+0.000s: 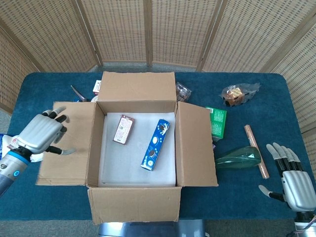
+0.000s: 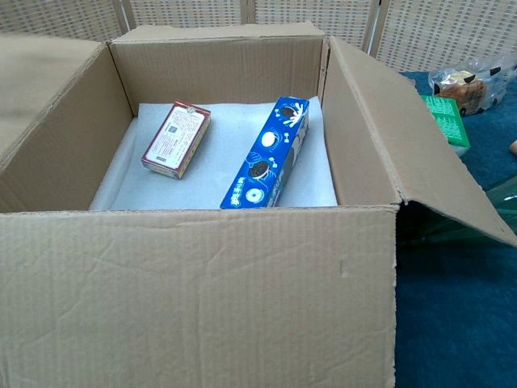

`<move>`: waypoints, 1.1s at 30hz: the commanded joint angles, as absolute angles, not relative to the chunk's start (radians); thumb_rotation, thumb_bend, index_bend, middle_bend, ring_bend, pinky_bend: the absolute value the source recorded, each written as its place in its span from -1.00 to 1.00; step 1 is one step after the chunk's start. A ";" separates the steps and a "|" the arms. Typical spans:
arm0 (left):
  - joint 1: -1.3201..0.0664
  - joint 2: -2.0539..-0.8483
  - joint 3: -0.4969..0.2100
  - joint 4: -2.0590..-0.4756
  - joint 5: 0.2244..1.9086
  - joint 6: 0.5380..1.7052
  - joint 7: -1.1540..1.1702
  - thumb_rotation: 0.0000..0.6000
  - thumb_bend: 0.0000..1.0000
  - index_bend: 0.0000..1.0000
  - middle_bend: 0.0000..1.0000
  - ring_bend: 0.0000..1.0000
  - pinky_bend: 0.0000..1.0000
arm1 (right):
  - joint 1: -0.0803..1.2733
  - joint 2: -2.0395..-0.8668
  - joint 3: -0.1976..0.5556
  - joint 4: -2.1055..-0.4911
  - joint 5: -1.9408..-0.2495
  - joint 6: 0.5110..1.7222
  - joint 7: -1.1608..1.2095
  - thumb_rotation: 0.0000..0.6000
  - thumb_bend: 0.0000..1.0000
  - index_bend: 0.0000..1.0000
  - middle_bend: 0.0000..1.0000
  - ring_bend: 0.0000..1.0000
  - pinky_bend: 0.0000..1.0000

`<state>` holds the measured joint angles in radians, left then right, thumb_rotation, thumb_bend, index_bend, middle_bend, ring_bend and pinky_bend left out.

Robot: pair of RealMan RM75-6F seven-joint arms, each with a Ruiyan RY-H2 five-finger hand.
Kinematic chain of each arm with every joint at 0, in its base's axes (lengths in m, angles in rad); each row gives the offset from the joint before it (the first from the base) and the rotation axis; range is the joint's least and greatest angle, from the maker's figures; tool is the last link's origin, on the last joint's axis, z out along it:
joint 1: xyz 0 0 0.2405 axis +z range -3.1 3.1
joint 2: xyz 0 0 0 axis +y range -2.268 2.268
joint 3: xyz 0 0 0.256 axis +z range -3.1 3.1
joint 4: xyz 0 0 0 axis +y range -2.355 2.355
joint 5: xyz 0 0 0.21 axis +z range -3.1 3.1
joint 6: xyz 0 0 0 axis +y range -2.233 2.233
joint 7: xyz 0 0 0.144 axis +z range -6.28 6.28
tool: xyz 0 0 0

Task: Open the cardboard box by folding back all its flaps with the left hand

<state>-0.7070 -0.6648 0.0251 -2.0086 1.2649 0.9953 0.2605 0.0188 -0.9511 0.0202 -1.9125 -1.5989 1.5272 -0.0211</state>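
Cardboard box is being seen mid-table, all flaps folded outward, left flap lying nearly flat. Left hand is being held over that flap's outer edge, fingers spread, grasping nothing. Right hand is hovering unclenched, empty, at the table's near right corner.

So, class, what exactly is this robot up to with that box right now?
The robot is opening the cardboard box. Its left hand hovers with spread fingers over the left flap, which lies folded out flat. The other flaps are open too. Inside lie a blue biscuit box and a small red packet. The right hand hovers open, away from the box.
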 commanded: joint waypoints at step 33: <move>-0.123 -0.975 0.082 -1.589 1.521 1.621 -0.093 1.00 -1.00 -1.00 -1.00 -1.00 -0.66 | 0.009 -0.967 0.021 -1.891 -1.627 1.560 -0.047 1.00 -1.00 -1.00 -1.00 -1.00 -1.00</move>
